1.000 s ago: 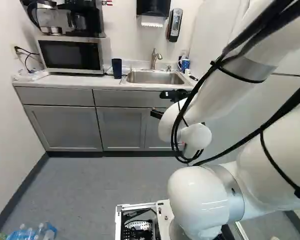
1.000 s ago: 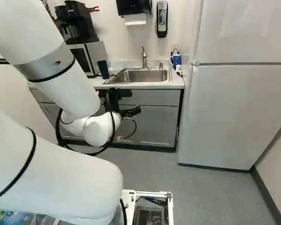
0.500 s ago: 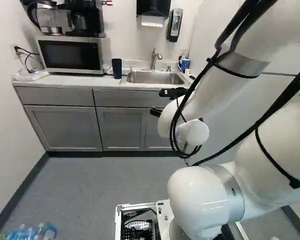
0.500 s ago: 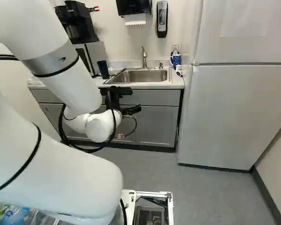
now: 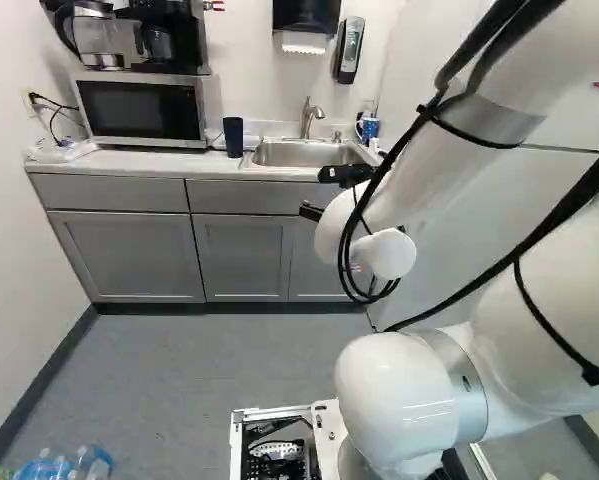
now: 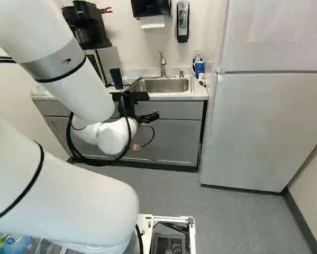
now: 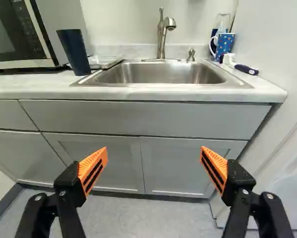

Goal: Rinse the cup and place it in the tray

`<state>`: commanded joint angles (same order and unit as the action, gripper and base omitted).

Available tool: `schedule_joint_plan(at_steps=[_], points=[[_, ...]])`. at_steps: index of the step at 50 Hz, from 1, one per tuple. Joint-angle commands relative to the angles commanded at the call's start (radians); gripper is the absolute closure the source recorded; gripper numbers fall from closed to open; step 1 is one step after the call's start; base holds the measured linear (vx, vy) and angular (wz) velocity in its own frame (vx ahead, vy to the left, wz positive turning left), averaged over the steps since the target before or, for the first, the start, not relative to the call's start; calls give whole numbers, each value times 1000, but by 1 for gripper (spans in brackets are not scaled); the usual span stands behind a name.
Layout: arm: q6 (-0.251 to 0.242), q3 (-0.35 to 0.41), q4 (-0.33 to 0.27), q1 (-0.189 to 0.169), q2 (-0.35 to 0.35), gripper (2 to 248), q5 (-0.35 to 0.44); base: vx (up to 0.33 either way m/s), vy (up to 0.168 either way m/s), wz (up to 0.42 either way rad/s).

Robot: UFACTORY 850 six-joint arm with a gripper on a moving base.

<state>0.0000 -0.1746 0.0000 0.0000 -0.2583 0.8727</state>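
The gripper [image 7: 153, 161] is spread wide, with nothing between its orange pads [image 7: 92, 170]. It points at the cabinet [image 7: 103, 156] from a position higher than the counter [image 7: 34, 85]. The arm [image 5: 424, 165] is extended toward the sink [image 7: 158, 73] and, as judged, is at the approach stage; no cup is held.

The cup [image 7: 74, 52], dark blue and upright, stands on the counter between the microwave [image 7: 12, 34] and the sink, near the sink rim. The tray [image 7: 104, 60] appears to lie just beside it. A patterned mug [image 7: 224, 44] stands at the opposite end of the sink, near a brush [image 7: 246, 69]. The task does not say which vessel is meant; the dark cup is the probable one. The faucet [image 7: 162, 34] stands behind the basin. No water is running.

Cautions:
- Advancing along the present downward tilt could drive the gripper into the cabinet or counter edge. Level out before reaching.
- The cup is tall and narrow. An off-center approach could push it over, into the sink or against the tray.
- The microwave side leaves limited room; a wide finger could strike it.
- During rinsing, a high lift could knock the cup against the spout, and wet sides could slip in a light grip
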Motion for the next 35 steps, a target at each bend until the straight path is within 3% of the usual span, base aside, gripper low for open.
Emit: schedule_joint_plan(at_steps=[35], points=[[0, -71, 0, 0, -18, 3, 0, 0, 0, 0]])
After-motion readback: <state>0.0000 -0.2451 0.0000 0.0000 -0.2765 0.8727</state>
